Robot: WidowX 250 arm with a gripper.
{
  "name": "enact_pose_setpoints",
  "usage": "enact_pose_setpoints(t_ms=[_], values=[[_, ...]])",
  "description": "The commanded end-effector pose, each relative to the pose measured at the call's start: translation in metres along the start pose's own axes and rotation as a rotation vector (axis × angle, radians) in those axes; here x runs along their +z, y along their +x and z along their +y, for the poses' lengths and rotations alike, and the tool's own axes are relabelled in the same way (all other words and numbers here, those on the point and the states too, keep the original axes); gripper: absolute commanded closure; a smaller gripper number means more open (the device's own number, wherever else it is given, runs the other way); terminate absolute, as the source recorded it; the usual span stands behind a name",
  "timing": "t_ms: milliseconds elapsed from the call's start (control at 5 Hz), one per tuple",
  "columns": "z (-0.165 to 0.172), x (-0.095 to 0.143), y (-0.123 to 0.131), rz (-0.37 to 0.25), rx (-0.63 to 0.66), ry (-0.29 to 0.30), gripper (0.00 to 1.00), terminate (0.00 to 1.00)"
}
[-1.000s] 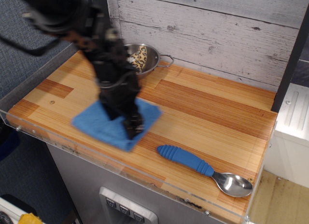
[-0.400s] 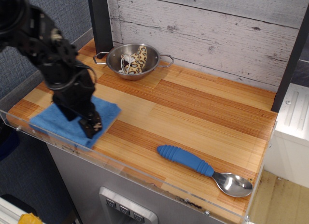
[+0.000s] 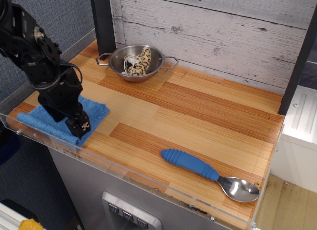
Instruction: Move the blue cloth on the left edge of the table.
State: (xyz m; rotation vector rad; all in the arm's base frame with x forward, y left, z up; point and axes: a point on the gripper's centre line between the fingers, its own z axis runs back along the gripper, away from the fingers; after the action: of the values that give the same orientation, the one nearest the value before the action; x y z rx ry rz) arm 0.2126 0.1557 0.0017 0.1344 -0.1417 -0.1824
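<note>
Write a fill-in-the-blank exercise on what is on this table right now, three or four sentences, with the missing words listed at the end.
1. The gripper is down on the blue cloth near the table's ______ edge.
2. The steel bowl stands at the back of the table, close to the ______ plank wall.
3. The spoon has a steel scoop and a ______ handle.
4. The spoon lies near the ______ edge of the table, apart from the cloth.

Missing words: left; white; blue; front
</note>
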Motion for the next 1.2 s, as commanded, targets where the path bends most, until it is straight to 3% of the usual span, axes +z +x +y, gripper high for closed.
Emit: enact_pose_setpoints(t_ms=[0, 600, 1000], values=[[-0.011, -0.023, -0.030, 0.074, 0.001, -0.075, 0.00, 0.00], [0.001, 0.038, 0.023, -0.011, -0.013, -0.005, 0.00, 0.00], [-0.013, 0.064, 0.034, -0.048, -0.038, 0.024, 0.00, 0.00]])
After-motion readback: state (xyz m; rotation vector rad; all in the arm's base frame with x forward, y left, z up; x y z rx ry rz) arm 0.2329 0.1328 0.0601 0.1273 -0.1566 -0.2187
